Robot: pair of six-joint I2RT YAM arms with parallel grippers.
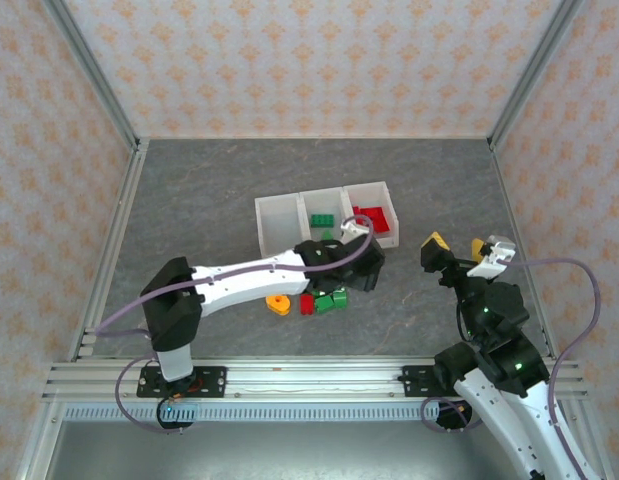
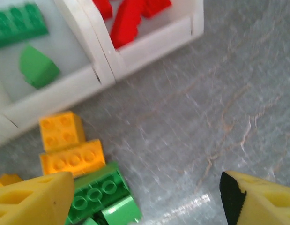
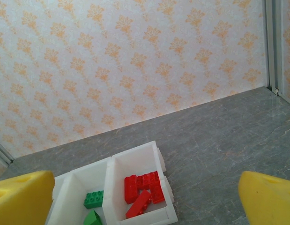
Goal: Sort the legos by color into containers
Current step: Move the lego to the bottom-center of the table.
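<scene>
Hovering low over the table (image 2: 219, 93), the left hand (image 2: 142, 202) has its fingers (image 2: 257, 201) wide apart, holding nothing. Beside one finger (image 2: 37, 199) lie a long green lego (image 2: 95, 192) and a long orange lego (image 2: 72, 159), pointing sideways across the hand. The containers (image 2: 149, 44) sit just ahead. The right hand (image 3: 145, 194) is spread apart too.

Bright, even light is casting only soft shadows; in the left wrist view, glare is streaking the table (image 2: 194, 202) and the legos (image 2: 72, 159) are blurring.

Legos (image 2: 72, 159) are red, green, orange; containers (image 2: 149, 44) white.
</scene>
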